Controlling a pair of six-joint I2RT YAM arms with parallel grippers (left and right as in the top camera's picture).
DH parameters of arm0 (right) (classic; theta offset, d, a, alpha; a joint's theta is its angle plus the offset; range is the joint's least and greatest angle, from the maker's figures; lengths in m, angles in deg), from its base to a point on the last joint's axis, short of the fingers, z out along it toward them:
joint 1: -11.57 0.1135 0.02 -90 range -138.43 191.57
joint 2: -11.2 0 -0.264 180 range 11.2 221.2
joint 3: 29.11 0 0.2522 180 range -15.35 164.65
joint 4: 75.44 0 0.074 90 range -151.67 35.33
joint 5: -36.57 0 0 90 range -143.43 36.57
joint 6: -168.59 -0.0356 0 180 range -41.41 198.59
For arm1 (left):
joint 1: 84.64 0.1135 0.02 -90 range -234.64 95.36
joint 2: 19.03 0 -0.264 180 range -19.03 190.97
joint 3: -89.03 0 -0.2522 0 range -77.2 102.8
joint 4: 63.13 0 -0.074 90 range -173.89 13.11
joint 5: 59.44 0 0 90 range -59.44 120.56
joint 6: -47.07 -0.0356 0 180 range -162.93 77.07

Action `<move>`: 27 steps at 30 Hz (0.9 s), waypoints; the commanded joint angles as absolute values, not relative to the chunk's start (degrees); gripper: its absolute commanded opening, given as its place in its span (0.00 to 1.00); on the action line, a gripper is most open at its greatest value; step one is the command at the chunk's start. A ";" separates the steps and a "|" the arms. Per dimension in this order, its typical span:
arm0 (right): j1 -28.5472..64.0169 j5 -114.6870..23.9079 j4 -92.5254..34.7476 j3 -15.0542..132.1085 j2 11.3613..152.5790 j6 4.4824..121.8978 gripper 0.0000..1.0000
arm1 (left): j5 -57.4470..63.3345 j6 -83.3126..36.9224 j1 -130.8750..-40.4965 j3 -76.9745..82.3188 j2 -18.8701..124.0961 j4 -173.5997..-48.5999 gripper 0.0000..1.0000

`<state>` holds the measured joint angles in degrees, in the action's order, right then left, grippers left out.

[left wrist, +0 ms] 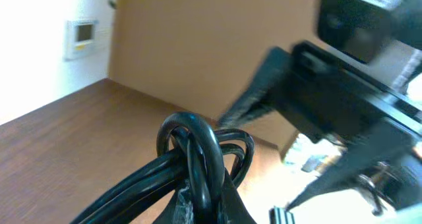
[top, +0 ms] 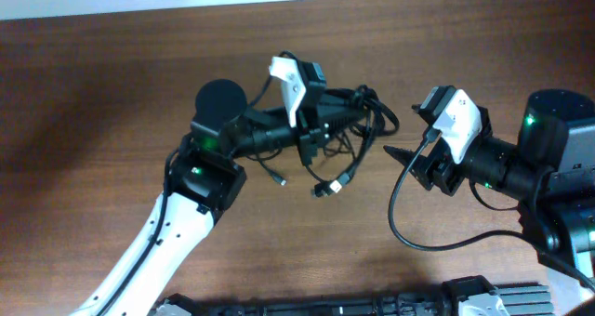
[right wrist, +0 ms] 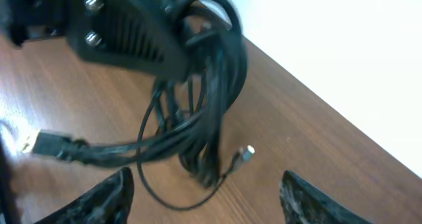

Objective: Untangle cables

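Status: early, nothing separated yet as far as I can see.

- The cables [top: 358, 111] are one clump, upper centre of the overhead frame, just right of the left arm's wrist.
- The left fingers [right wrist: 125, 36] are clamped on the top of the clump. In the right wrist view the bundle hangs down from them in long loops, so it looks lifted. The lowest loops may be touching the tabletop [top: 112, 93], can't tell.
- In the left wrist view a thick loop wraps over several parallel strands at bottom centre. That looks like the main knot, and it sits right at the grip.
- Loose ends: a silver-tipped plug [right wrist: 247, 151] dangles lower centre of the right wrist view, and a flat plug [right wrist: 46, 141] sticks out at mid left. Both are free of the knot, but their cords run back into it.
- The right fingers [right wrist: 105, 194] are spread wide with nothing between them, near the bundle and facing it without touching.
- The looping wire [top: 395, 204] under the right arm belongs to the arm and isn't part of the job.

Done: clump picked up and presented. Left: everything else, i.e. grab one end, pull it through the wrap, then repeat per cord and lay them apart. My guess is the silver-tipped end is the easiest first pull.
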<state>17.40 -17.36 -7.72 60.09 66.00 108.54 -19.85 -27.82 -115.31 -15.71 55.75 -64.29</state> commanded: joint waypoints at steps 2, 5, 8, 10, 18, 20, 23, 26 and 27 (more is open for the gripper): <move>17.55 -16.59 -8.20 60.64 65.54 108.37 0.51 | -25.03 -30.00 -117.72 -15.23 55.20 -61.89 0.00; 17.55 -16.59 -8.14 60.64 65.57 108.37 0.13 | -25.65 -30.00 -118.57 -15.23 55.20 -60.58 0.00; 17.55 -16.57 -7.96 60.64 65.54 108.37 0.04 | -25.65 -30.00 -118.64 -15.23 55.20 -59.75 0.00; 17.55 -16.40 -7.87 60.64 65.54 108.37 0.04 | -25.62 -29.98 -118.64 -15.23 55.20 -59.55 0.00; 17.55 -13.97 -7.98 60.64 65.54 108.37 0.05 | -25.67 -29.98 -118.70 -15.23 55.20 -59.57 0.00; 17.55 -13.31 -7.94 60.64 65.54 108.37 0.09 | -25.65 -29.98 -119.16 -15.23 55.20 -59.55 0.00; 17.55 -12.05 -7.90 60.64 65.54 108.37 0.04 | -25.60 -29.96 -119.53 -15.23 55.20 -59.35 0.00; 17.55 -10.28 -7.74 60.64 65.54 108.37 0.04 | -25.62 -29.96 -119.53 -15.23 55.20 -59.31 0.00; 17.55 -10.32 -7.68 60.64 65.54 108.37 0.04 | -25.62 -29.94 -119.53 -15.23 55.20 -59.31 0.00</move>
